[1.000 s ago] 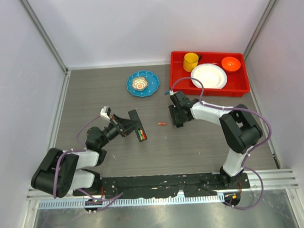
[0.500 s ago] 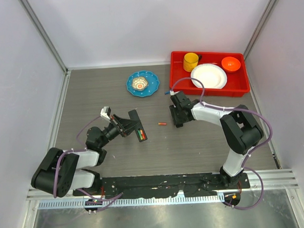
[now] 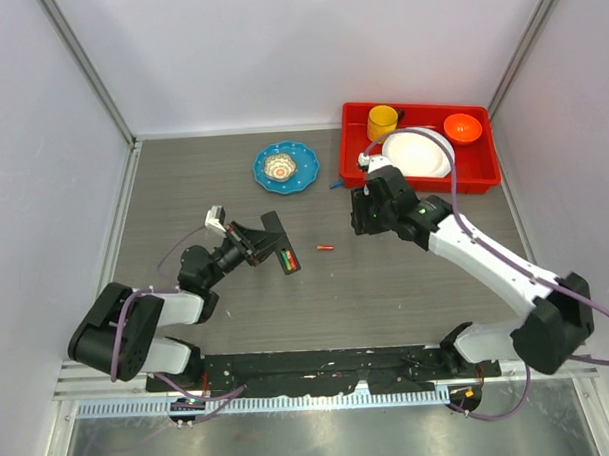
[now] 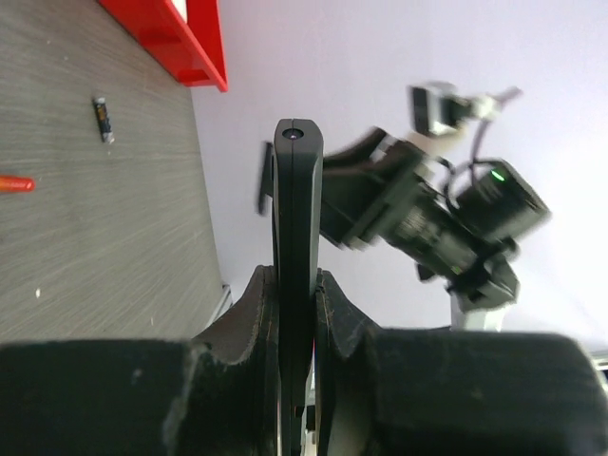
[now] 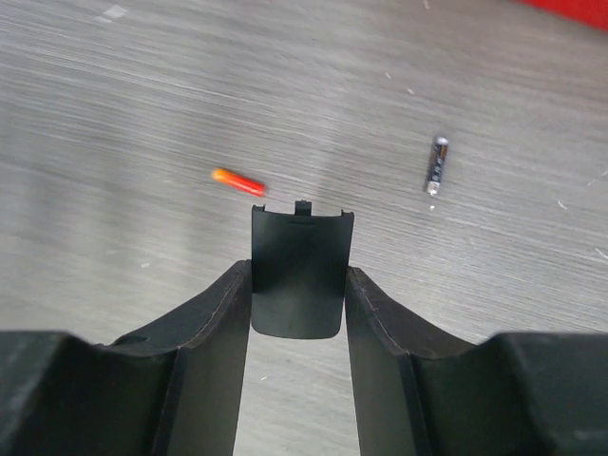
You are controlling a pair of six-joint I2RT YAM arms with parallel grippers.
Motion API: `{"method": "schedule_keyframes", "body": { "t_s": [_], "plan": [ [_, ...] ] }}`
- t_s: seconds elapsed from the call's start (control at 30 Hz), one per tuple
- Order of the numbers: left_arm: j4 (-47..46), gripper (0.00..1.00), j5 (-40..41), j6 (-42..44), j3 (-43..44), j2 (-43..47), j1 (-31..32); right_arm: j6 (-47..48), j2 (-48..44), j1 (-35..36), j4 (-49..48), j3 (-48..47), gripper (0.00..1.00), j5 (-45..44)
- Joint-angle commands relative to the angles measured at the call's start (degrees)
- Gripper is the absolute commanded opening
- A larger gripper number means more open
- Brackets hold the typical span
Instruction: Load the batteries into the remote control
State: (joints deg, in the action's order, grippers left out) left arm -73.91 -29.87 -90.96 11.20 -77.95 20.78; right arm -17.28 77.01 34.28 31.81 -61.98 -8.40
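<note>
The remote control (image 3: 281, 247) is a slim black bar, and my left gripper (image 3: 253, 242) is shut on it left of centre. In the left wrist view the remote control (image 4: 297, 190) stands edge-on, clamped between the jaws of my left gripper (image 4: 294, 285). One orange-red battery (image 3: 326, 248) lies loose on the table between the arms, and also shows as the battery (image 5: 237, 181) and the battery (image 4: 14, 183). My right gripper (image 3: 362, 214) hangs above the table, shut on a flat black squarish cover (image 5: 299, 271) between its fingers (image 5: 214, 313).
A small dark cylinder (image 5: 436, 164) lies on the table beyond the right gripper. A red tray (image 3: 483, 177) at the back right holds a yellow cup (image 3: 382, 122), a white plate (image 3: 422, 149) and an orange bowl (image 3: 462, 127). A blue plate (image 3: 285, 167) sits behind centre.
The right arm has lifted and swung outward, carrying the black cover up and slightly back. The left gripper with the remote has shifted a little to the right.
</note>
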Motion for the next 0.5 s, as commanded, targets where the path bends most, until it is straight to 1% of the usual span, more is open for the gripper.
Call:
{"method": "schedule_keyframes", "body": {
  "t_s": [0.0,0.03,0.07,0.13,0.27,0.47],
  "plan": [
    [-8.9,0.0,6.5,3.6,5.0,-2.8,3.9,-1.3,-5.2,6.0,8.7,-7.6,0.3,-3.0],
    [-8.6,0.0,7.8,4.0,5.6,-3.3,4.9,-1.5,-5.2,9.1,11.2,-8.8,0.3,-3.5],
    [-8.6,0.0,10.2,4.6,6.1,-4.0,6.5,-1.8,-5.3,10.4,12.2,-10.6,0.3,-3.7],
    [-8.2,0.0,12.2,6.0,7.5,-5.9,8.2,-2.8,-5.1,14.3,13.4,-11.8,0.3,-3.5],
    [-8.4,0.0,14.8,7.1,9.5,-9.8,11.5,-4.5,-4.8,19.4,15.1,-14.0,0.29,-4.9],
    [-9.6,0.0,19.4,7.0,9.5,-14.1,12.6,-5.0,-1.8,22.8,17.4,-15.5,0.29,-7.3]
  ]
}}
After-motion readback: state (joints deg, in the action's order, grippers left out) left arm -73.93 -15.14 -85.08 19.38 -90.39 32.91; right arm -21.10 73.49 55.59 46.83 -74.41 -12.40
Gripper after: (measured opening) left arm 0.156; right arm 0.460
